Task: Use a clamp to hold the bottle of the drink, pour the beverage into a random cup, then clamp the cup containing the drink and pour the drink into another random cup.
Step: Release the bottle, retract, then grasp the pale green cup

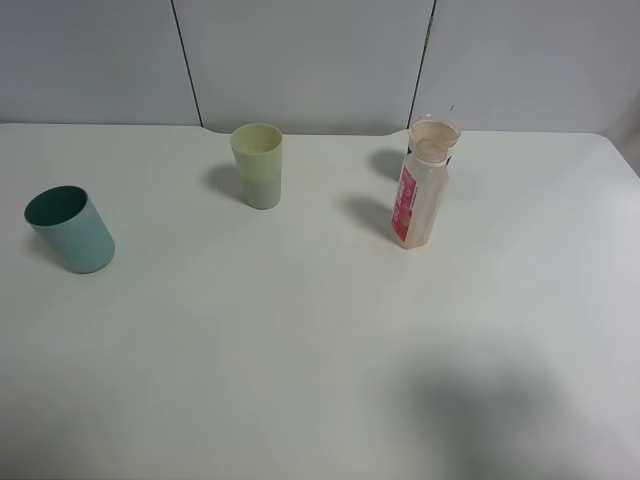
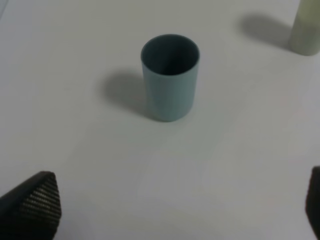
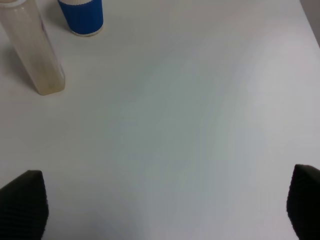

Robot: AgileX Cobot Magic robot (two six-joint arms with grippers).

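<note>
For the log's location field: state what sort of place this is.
Likely a lab test bench, not a kitchen: a white table against plain grey wall panels, with a bottle, a teal cup and a green cup staged apart.

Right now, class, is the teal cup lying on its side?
No, the teal cup stands upright, its open mouth facing up.

Bright, soft shadows, seemingly slight blur
</note>
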